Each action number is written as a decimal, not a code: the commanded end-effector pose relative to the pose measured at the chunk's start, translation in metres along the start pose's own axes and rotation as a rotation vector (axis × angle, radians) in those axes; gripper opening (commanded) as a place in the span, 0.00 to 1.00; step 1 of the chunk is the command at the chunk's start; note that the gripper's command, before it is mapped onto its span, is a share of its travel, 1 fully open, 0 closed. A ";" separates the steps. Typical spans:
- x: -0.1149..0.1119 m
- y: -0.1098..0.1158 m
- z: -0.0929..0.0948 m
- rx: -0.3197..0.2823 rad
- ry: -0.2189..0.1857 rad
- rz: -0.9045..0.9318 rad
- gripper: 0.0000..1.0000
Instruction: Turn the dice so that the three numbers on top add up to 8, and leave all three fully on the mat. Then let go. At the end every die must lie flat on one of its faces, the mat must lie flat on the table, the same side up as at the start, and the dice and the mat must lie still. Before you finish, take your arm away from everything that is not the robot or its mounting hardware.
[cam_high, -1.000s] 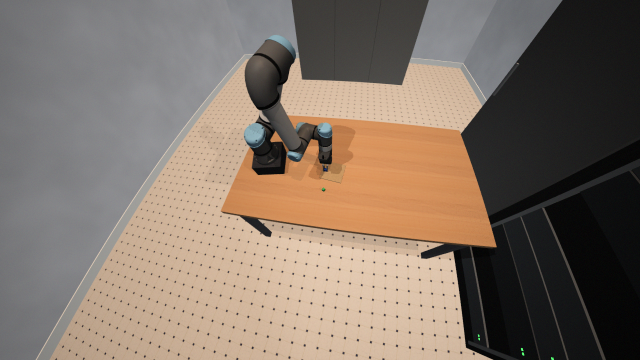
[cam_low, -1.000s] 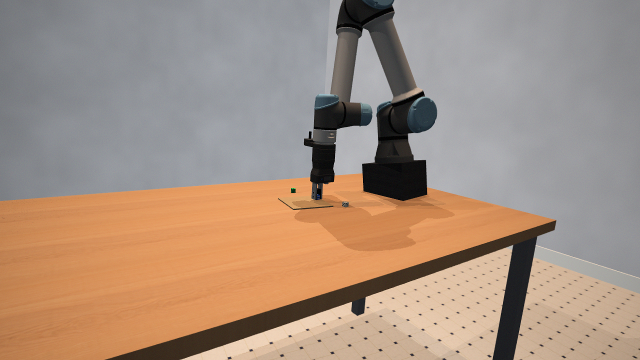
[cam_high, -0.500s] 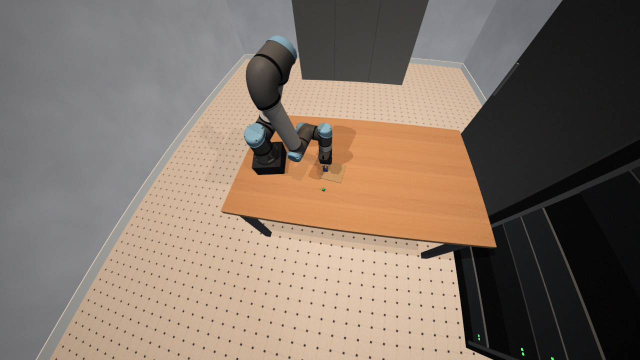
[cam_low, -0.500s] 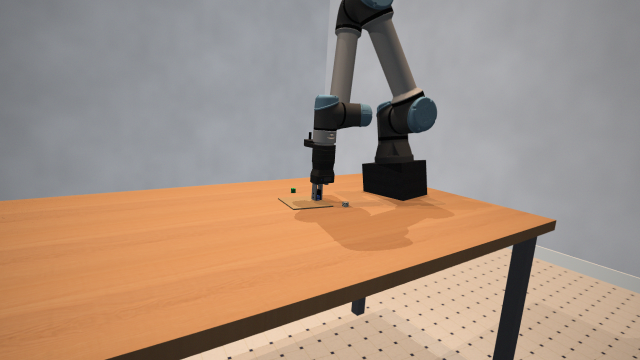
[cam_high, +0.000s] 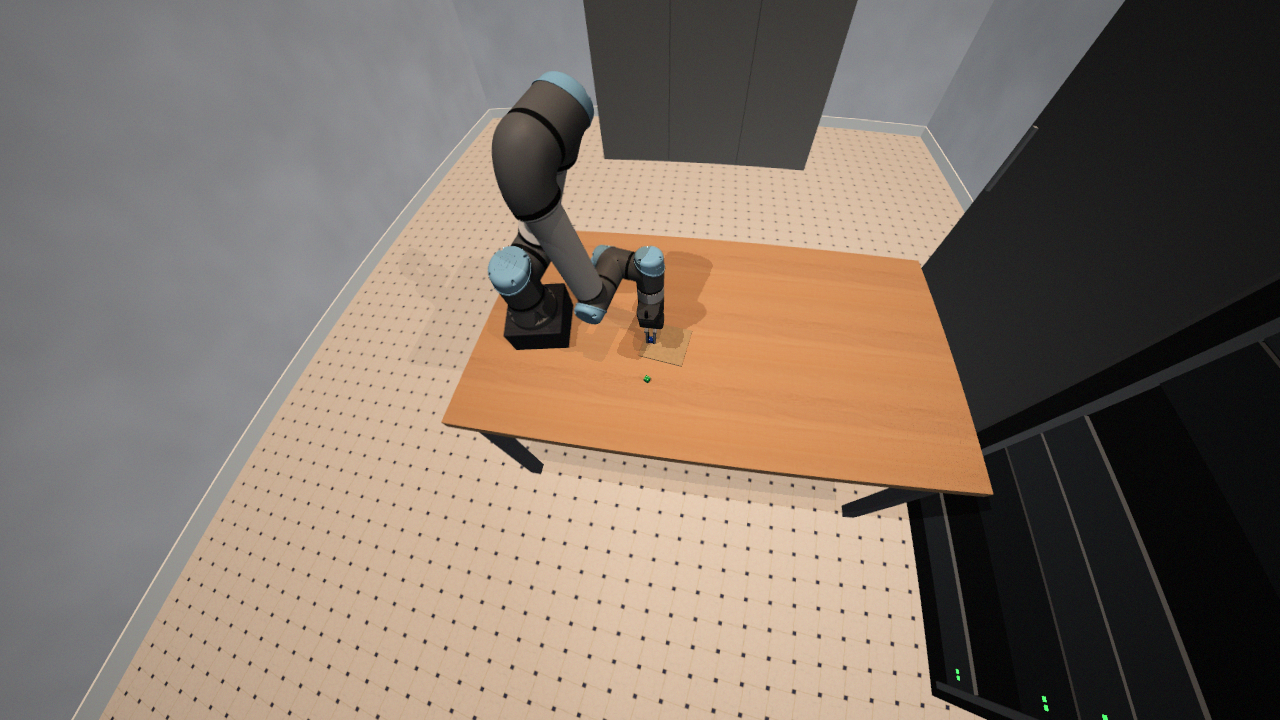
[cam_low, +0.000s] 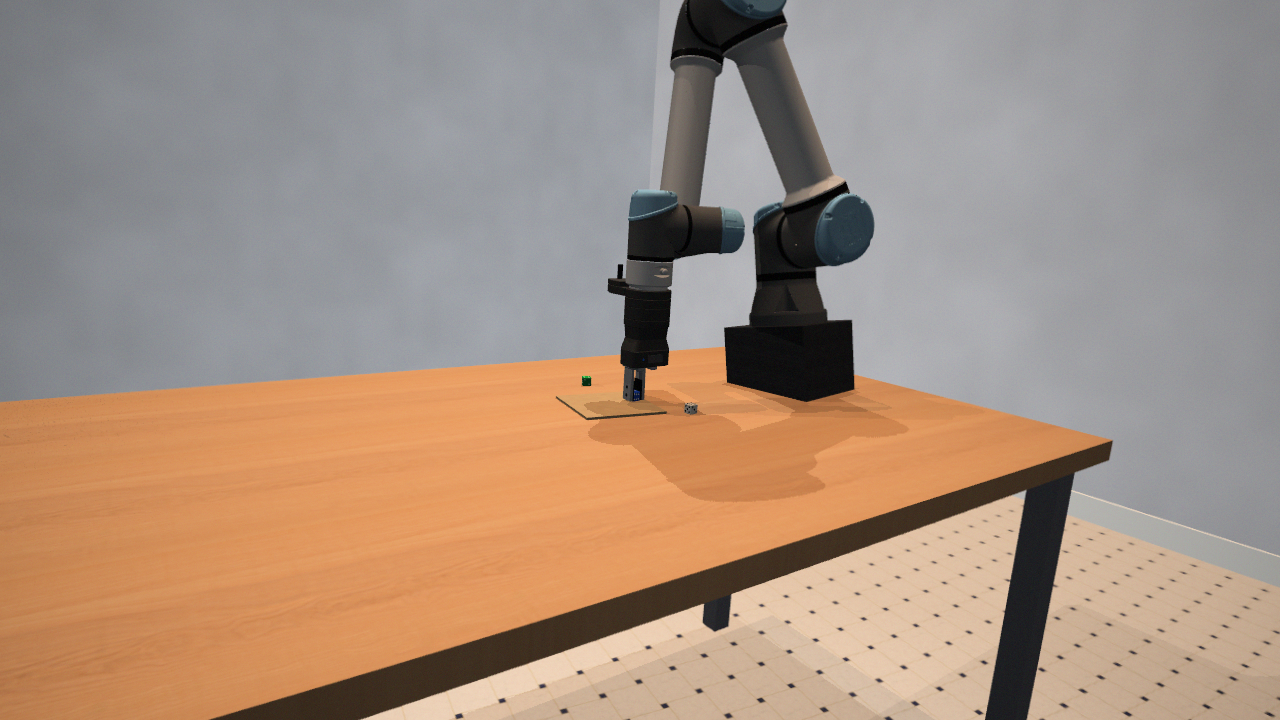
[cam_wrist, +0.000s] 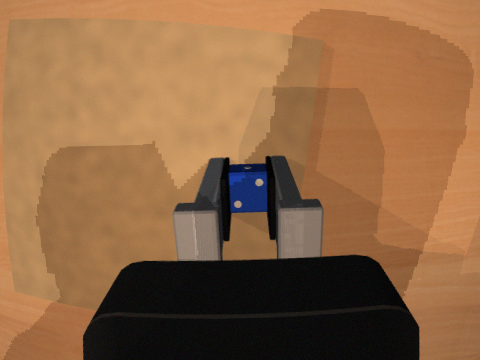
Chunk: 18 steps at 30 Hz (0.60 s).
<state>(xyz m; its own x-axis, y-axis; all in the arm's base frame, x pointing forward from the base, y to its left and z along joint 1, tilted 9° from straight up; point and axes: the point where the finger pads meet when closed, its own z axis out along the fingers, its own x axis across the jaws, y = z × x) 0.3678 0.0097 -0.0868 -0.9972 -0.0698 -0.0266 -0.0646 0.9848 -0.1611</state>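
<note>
Near the middle of the wrist view, the gripper (cam_wrist: 248, 216) squeezes the blue die (cam_wrist: 248, 192) over the tan mat (cam_wrist: 100, 107), likely to set it down there. Its wrist points straight down. The green die (cam_high: 646, 379) and white die (cam_low: 690, 408) sit off the mat.
</note>
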 end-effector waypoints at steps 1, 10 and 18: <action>0.000 0.000 0.000 0.000 -0.001 0.000 0.34; 0.000 0.000 0.000 0.000 -0.001 0.000 0.34; 0.000 0.000 0.000 0.000 -0.001 0.000 0.40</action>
<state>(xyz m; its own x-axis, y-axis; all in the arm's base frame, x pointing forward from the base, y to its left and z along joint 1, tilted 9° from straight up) 0.3678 0.0097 -0.0868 -0.9972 -0.0698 -0.0266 -0.0646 0.9848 -0.1611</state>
